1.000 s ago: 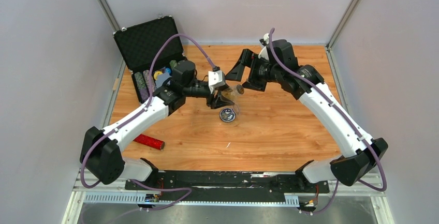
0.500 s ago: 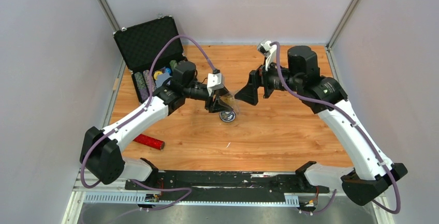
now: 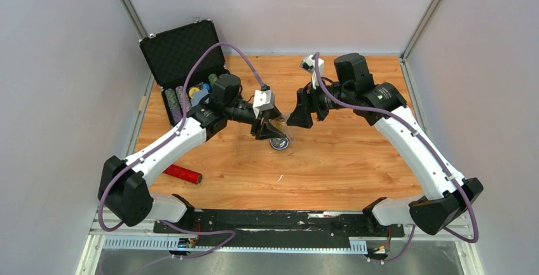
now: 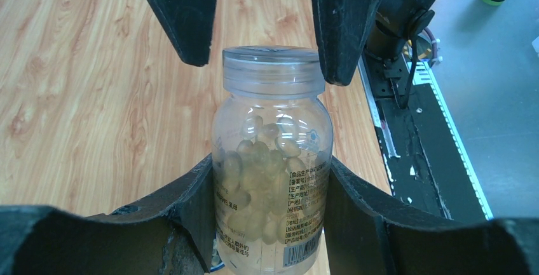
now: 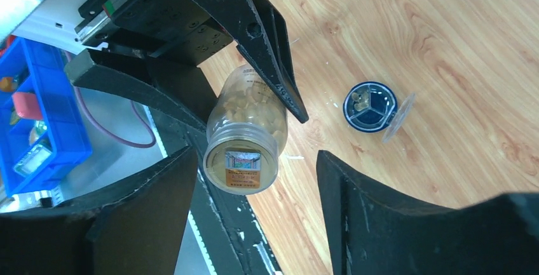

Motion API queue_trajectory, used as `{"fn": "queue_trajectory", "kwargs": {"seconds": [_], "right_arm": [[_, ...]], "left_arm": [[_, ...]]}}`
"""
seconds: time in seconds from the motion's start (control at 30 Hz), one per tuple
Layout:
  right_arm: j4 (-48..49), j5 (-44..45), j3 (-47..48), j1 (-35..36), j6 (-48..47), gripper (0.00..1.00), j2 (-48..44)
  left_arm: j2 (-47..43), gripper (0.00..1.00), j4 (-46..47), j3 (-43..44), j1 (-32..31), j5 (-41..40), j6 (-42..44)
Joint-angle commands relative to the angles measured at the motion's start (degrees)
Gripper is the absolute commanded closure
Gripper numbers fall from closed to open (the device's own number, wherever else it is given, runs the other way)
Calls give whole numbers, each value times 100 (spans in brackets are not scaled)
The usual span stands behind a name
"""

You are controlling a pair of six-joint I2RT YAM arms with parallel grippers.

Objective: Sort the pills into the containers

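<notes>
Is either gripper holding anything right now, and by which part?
The left gripper holds the clear pill bottle by its body, one finger on each side. The right gripper is open around the cap, gripping nothing.

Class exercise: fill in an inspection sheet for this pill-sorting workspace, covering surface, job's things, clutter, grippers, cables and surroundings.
Surface: wooden tabletop, bare woodgrain.
Job's things: capped clear pill bottle held off the table; divided dish on the table, lid open, a few pills in one compartment.
Clutter: open black poker-chip case at far left; red cylinder at near left.
Grippers: left gripper shut on the bottle; right gripper open, straddling its cap.
Cables: purple cable looped over each arm.
Surroundings: grey enclosure walls.
</notes>
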Motion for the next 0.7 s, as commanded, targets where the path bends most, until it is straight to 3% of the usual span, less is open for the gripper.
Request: {"fn": "queue_trajectory", "kwargs": {"seconds": [0.0, 0.3, 0.43, 0.67], "right_arm": [[201, -155, 62, 13, 381, 36, 46], [648, -502, -435, 100, 1463, 69, 87], [821, -123, -473, 186, 2269, 97, 77], [313, 972, 46, 14, 4390, 100, 391]], "left_arm": [[-63, 95, 52, 296, -8, 122, 101], [-39, 96, 115, 304, -4, -270, 117], [-47, 96, 99, 272, -4, -675, 164], [-72, 96, 189, 171, -4, -988, 179]]}}
